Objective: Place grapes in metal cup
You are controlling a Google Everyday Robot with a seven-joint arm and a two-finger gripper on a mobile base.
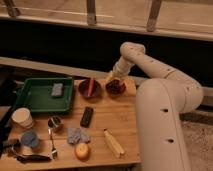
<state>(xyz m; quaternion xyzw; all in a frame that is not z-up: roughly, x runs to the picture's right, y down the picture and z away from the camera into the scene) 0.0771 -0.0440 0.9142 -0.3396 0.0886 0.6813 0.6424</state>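
Observation:
The grapes (116,88), a dark purple-red bunch, lie in a small dark bowl at the back of the wooden table (102,131). My gripper (112,78) hangs just above the bunch's left edge, open, with nothing in it. The metal cup (55,123), small and silver-grey, stands towards the front left, just below the green tray's right corner and far from the gripper.
A dark red bowl (90,88) sits left of the grapes. The green tray (35,97) holds a grey sponge (57,89). Also on the table are a black bar (87,116), banana (114,143), orange fruit (82,150), blue cloth (77,135), light blue cup (29,138), white cup (21,117) and fork (52,144).

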